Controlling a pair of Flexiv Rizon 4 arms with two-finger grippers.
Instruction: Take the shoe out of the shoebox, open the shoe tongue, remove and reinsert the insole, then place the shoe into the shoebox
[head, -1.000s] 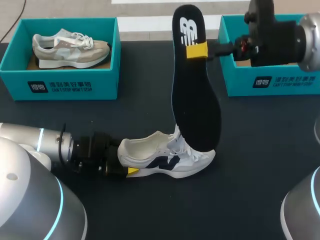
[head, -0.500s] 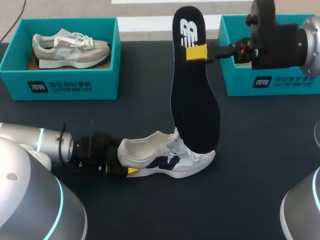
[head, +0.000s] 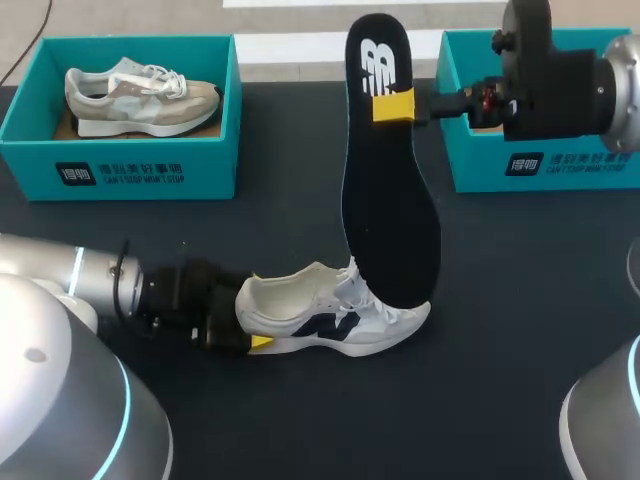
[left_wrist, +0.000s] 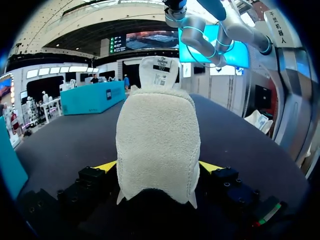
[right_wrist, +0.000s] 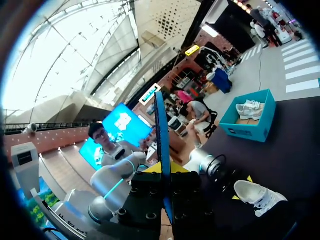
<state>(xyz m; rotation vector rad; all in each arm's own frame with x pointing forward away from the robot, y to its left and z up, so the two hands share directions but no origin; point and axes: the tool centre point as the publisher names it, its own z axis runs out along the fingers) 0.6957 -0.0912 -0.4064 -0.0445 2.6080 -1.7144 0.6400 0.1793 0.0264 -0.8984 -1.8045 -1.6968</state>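
A: How far along?

B: Roughly halfway, judging by the layout. Already out of its box and set sole-down on the dark table (head: 500, 350): the white shoe (head: 330, 315) with the navy side mark. Clamped at the heel by the left gripper (left_wrist: 157, 167), 1 yellow tip pressed to each side, jaws narrow around it.

A: And the insole (head: 390, 200)?

B: Out as well. Pinched near its heel end by the right gripper (head: 393, 103), jaws almost closed on the thin sheet. Held upright over the shoe, toe end low across the front half. Cannot tell whether touching there.

A: Left to do?

B: Probably sliding it back in, then packing away into the teal shoebox (head: 540, 170) behind the right gripper, apparently empty apart from its brown floor. Opening the tongue (left_wrist: 161, 70) looks finished: standing up past the heel in the left wrist view, label showing.

A: Materials?

B: For the insole: black, flat, foot-shaped, likely bendy foam, with a white logo near the heel. Just a slim strip when seen edge-on from the right wrist. For the shoe: fleecy cream cloth over a rounded heel, pale upper, thick light sole. For the box: stiff teal card, rectangular, open-topped.

A: Anything else?

B: A 2nd teal box (head: 120, 170) at far left with a beige shoe (head: 140, 95) inside, well apart from both grippers.
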